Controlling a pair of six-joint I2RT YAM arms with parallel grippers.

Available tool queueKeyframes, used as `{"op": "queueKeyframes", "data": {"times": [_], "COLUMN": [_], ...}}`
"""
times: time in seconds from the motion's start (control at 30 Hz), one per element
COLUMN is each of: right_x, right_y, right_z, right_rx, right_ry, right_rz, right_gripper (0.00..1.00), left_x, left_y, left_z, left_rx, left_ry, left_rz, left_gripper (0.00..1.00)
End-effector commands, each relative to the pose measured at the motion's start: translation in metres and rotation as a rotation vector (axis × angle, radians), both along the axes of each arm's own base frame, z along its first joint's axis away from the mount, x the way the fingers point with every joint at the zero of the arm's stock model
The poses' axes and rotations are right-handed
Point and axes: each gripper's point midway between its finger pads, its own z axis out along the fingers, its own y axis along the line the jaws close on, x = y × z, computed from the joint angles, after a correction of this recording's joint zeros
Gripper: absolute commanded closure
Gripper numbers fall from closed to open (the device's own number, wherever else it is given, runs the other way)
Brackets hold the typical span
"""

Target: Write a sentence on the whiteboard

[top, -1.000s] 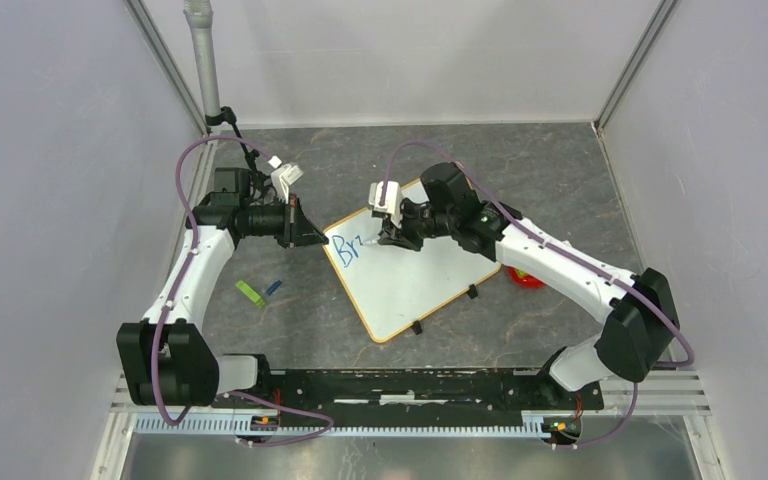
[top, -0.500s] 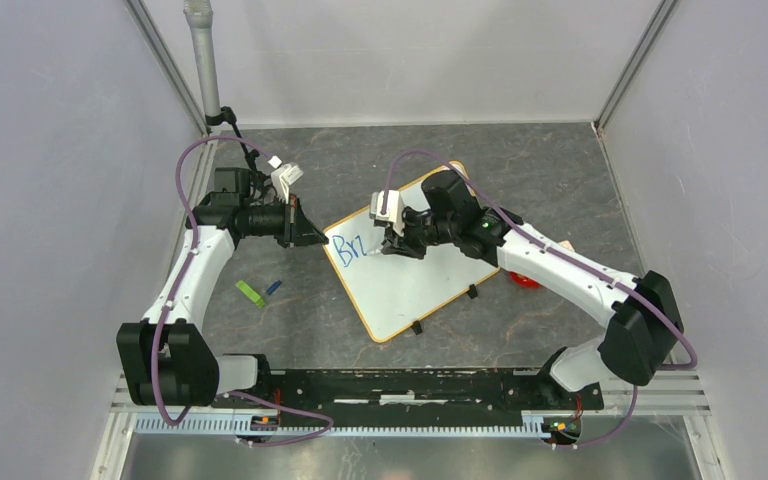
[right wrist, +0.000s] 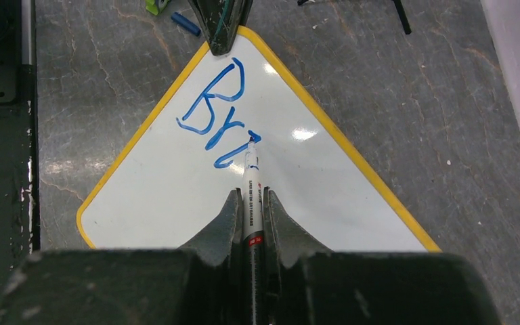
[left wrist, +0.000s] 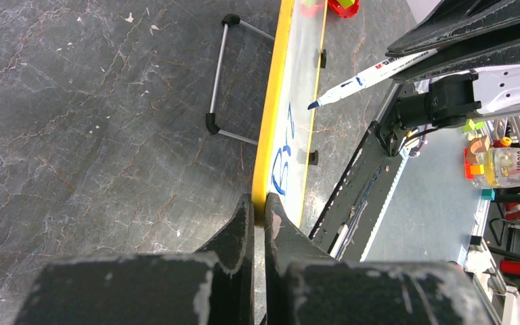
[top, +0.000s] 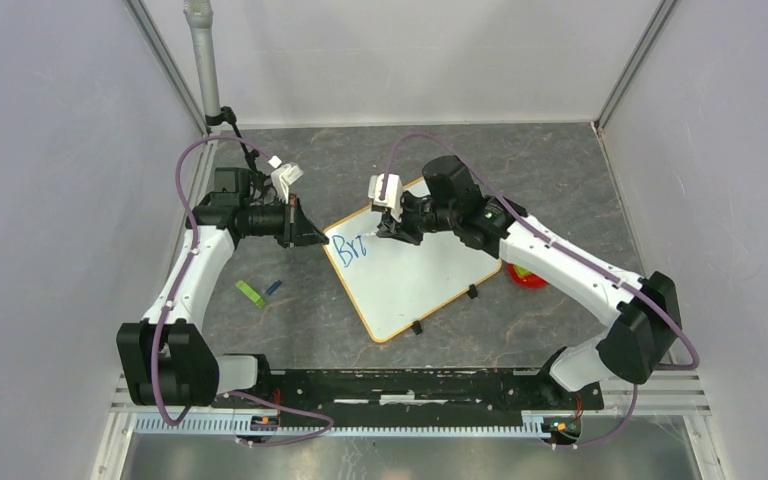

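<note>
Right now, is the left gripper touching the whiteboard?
Touching. In the left wrist view the left gripper is shut on the whiteboard, its yellow frame edge running in between the fingertips.

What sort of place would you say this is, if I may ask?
Probably a robotics lab test cell: left arm and right arm bolted to a black rail, grey panel walls around a scuffed tabletop.

The grey table (top: 560,170) carried a whiteboard (top: 410,285) set cornerwise. A green piece (top: 250,293) and blue cap (top: 274,287) lay left of it, a red object (top: 527,279) right.
</note>
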Motion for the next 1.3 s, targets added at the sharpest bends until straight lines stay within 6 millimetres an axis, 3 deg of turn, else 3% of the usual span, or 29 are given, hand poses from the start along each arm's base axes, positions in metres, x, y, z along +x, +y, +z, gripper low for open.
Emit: {"op": "queueKeyframes", "data": {"times": [0.0,0.23,0.57,1.0,1.27], "right_x": [0.015,0.021,0.023,-0.001,0.0], "right_y": [0.009,0.015,0.01,-0.004,-0.02], "right_z": [0.023,0.024,0.003,0.032,0.023], "right_rx": [0.043,0.046,-0.003,0.022,0.034], "right_ry": [-0.049,-0.052,-0.038,-0.035,0.005], "right_rz": [-0.021,-0.023,-0.041,0.002,-0.011], "right_gripper": [1.0,1.0,1.0,1.0,1.0], "left_x": [0.003,0.003,0.002,0.003,0.002], "left_y": [-0.001,-0.001,0.0,0.0,0.002], "left_z": [0.004,0.005,0.003,0.002,0.002], "left_rx": [0.002,0.001,0.006,0.014,0.03], "left_ry": [-0.04,-0.041,-0.041,-0.035,-0.038], "left_rz": [-0.005,-0.005,-0.004,-0.002,-0.014], "left_gripper": [0.98,0.98,0.97,0.98,0.98]}}
